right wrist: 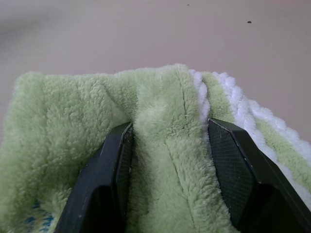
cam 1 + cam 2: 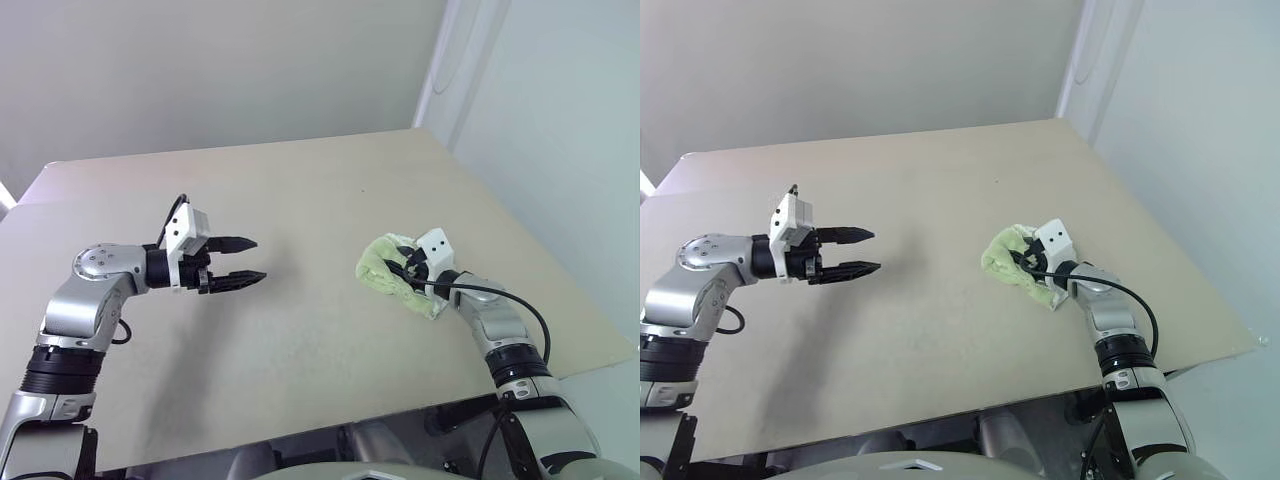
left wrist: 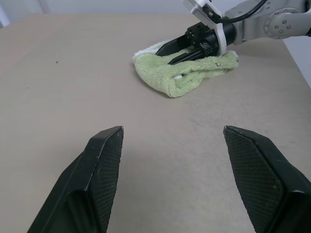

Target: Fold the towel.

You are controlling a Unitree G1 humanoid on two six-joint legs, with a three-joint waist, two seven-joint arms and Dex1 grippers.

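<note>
The towel [image 2: 385, 268], a light-green terry cloth with white edging, lies bunched up on the right part of the beige table [image 2: 300, 180]. My right gripper [image 2: 405, 265] rests low on the heap, shut on a thick ridge of the towel [image 1: 160, 121]. The cloth fills the gap between its two black fingers [image 1: 114, 160]. A bit of blue print peeks out at the cloth's near end. Out over the bare left part of the table, my left gripper [image 2: 258, 260] hovers open, pointing toward the towel [image 3: 180, 77], with nothing between its fingers.
The table's right edge [image 2: 560, 280] runs well to the right of the towel, and its near edge [image 2: 400, 405] lies just below my right arm. A pale wall [image 2: 250, 70] stands behind the table's far edge. Bare tabletop separates the two grippers.
</note>
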